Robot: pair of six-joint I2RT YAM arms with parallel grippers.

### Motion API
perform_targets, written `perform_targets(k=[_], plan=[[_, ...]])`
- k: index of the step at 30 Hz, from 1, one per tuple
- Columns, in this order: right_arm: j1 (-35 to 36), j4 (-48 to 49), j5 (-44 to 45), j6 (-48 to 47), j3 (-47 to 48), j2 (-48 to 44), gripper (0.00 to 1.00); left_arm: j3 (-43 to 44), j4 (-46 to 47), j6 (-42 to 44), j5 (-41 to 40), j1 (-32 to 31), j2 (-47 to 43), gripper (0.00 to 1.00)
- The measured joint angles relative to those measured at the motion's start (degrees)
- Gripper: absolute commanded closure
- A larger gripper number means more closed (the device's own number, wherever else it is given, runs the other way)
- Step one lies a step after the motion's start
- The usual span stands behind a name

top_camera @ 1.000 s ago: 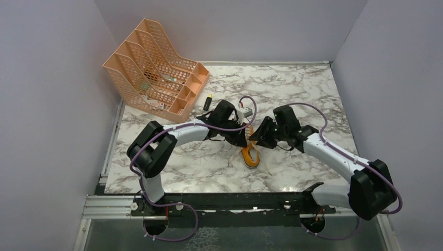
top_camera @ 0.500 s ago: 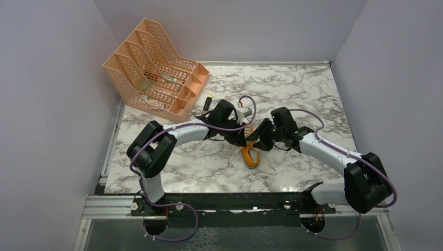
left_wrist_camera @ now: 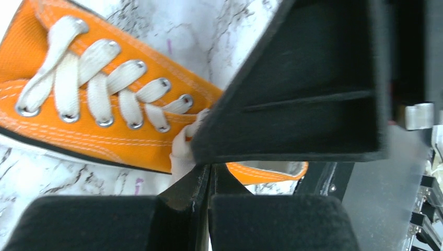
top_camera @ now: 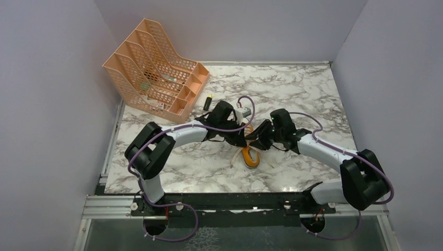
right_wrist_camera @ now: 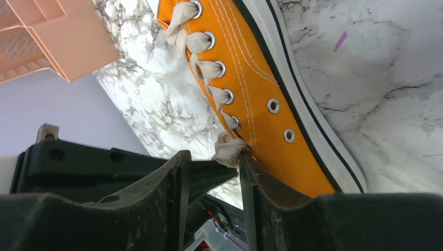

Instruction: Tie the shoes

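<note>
Left wrist view puts the orange sneaker (left_wrist_camera: 78, 130) just ahead of your left gripper (left_wrist_camera: 209, 170), resting on the marble table (left_wrist_camera: 172, 31) with its laced front facing the lens. That gripper's jaws are pressed together, with a strand of white lace (left_wrist_camera: 183, 149) caught at their tips beside the top eyelets. Your right gripper (right_wrist_camera: 214, 157) is narrowly parted (a bunched lace end rests against the inner face of one finger). Its black body sits close above your left fingertips.
</note>
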Motion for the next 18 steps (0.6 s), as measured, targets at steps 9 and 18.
perform_targets(k=[9,18], plan=[[0.00,3.13,0.26,2.82,-0.26,0.17,0.68,-0.11,3.06,-1.70,1.90,-0.59,-2.16,1.00],[0.00,4.39,0.52,4.63,-1.51,0.17,0.81,-0.13,3.30,-2.56,2.29,-0.57,-1.97,1.00]])
